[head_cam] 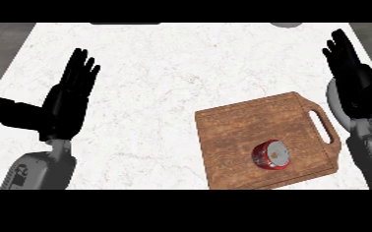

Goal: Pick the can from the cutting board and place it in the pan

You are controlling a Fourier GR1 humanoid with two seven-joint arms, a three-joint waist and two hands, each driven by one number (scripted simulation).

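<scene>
A red can (271, 155) with a pale top lies on the brown wooden cutting board (240, 128) at the lower right of the counter. My right hand (349, 73) is open at the right edge, fingers pointing up, above and to the right of the board and apart from the can. Behind that hand a grey rounded thing (332, 97) shows partly; it may be the pan, but most of it is hidden. My left hand (70, 92) rests open at the left, fingers up, far from the board.
The white marbled counter (167, 73) spreads between the two hands. A dark flat object (125, 23) and a grey rounded object (288, 24) peek in at the far edge. The board's handle slot (322, 126) faces right.
</scene>
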